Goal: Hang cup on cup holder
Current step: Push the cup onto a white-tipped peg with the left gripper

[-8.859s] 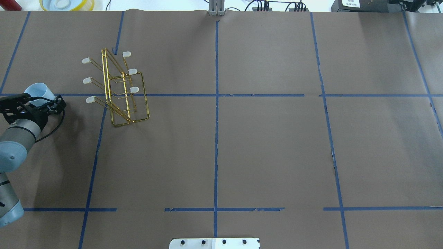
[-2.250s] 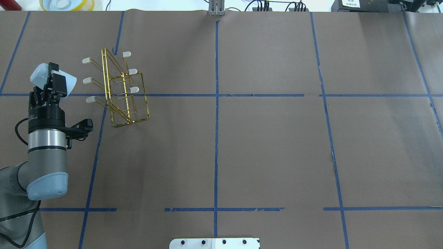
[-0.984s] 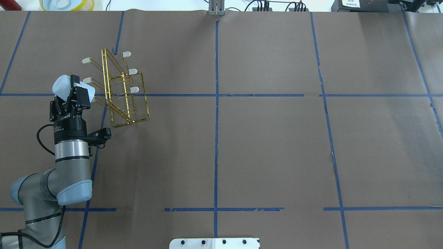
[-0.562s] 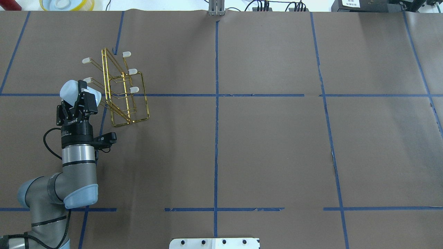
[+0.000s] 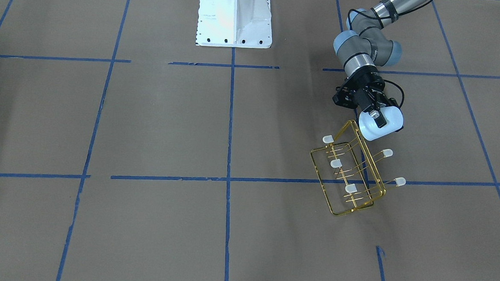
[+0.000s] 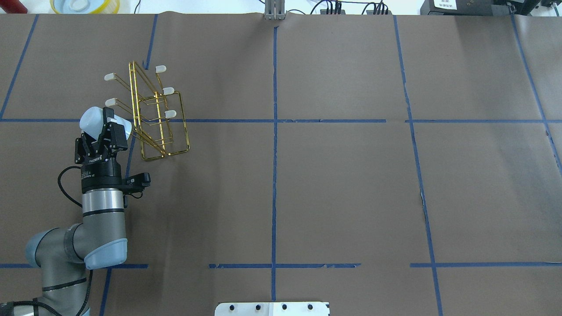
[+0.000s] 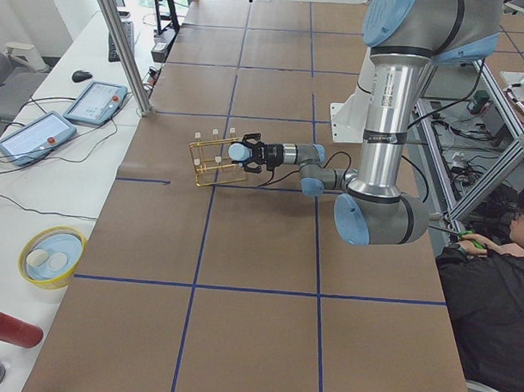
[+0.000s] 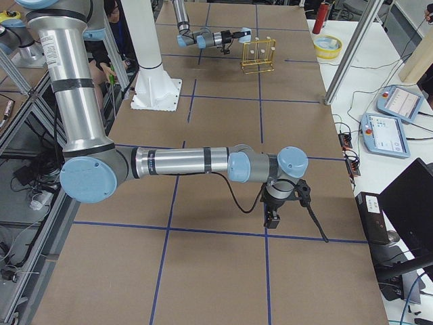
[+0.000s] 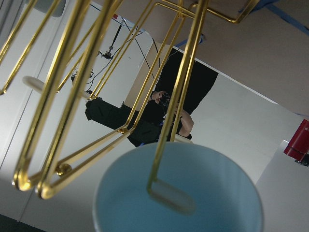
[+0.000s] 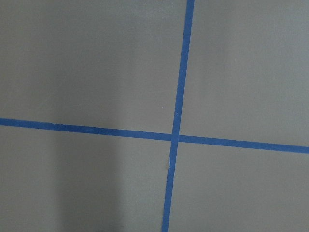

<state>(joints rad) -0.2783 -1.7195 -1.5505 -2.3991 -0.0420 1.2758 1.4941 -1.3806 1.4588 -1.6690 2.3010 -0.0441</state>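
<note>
The pale blue cup (image 6: 92,119) lies on its side in my left gripper (image 6: 106,126), which is shut on it. Its mouth faces the gold wire cup holder (image 6: 154,115). In the left wrist view a capped prong tip (image 9: 171,200) sits inside the cup's mouth (image 9: 212,203). In the front-facing view the cup (image 5: 383,124) is at the rack's (image 5: 350,180) near-robot corner. My right gripper (image 8: 272,218) hangs low over the table far from the rack. It is empty, but it shows only in the exterior right view, so I cannot tell whether it is open or shut.
A yellow-rimmed bowl (image 6: 83,5) and a red can (image 6: 12,5) sit beyond the table's far left edge. The white robot base (image 5: 234,15) stands at the middle. An operator (image 7: 500,282) sits beside the table.
My left arm has turned the cup on its side and carried it right to the rack. The nearest left prong's cap is now covered by the cup.
</note>
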